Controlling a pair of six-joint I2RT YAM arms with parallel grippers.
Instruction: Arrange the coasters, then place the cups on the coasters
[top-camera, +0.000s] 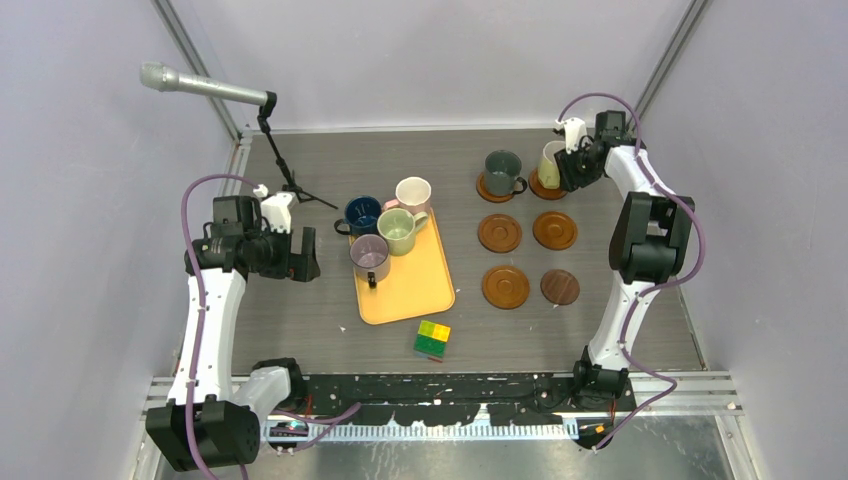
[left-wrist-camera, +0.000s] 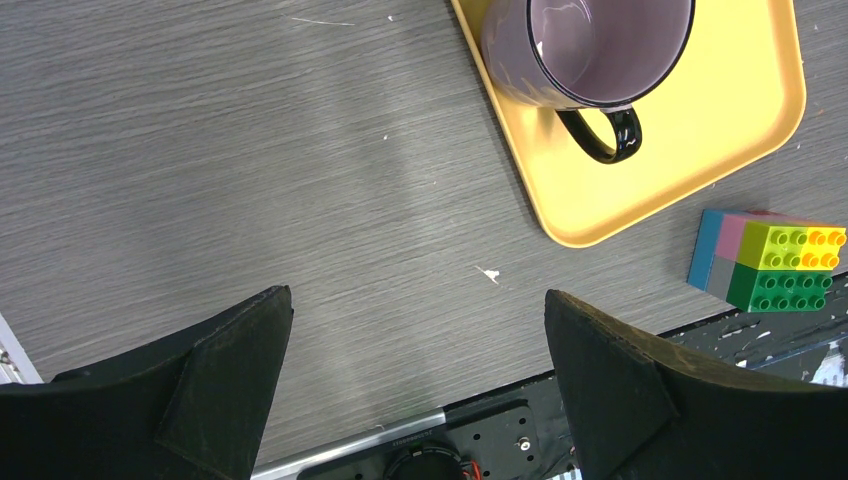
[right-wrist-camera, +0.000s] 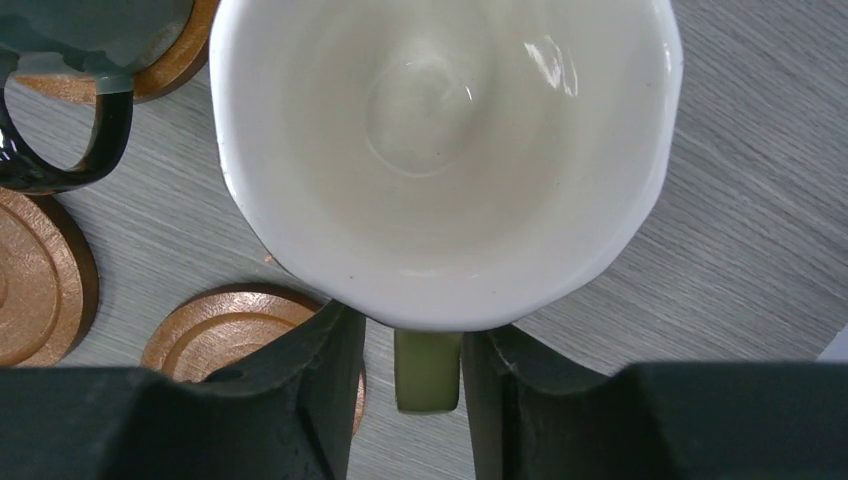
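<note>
White arms (top-camera: 203, 325) have black joints (top-camera: 650, 240), purple cables (top-camera: 186, 212) and black gripper fingers (left-wrist-camera: 225, 390).

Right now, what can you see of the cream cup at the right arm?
The cream cup is glossy ceramic, pale yellow outside, white and empty inside, with a slightly faceted rim. It appears upright on the far right coaster, beside the grey cup. Its handle points at the right gripper, whose fingers flank the handle with a thin gap showing.

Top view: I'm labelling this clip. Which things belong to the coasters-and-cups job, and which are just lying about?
Job: six coasters; dark grey cup, cream cup, blue cup, white-pink cup, green cup, mauve cup.
Lying about: tray, toy block, microphone.
</note>
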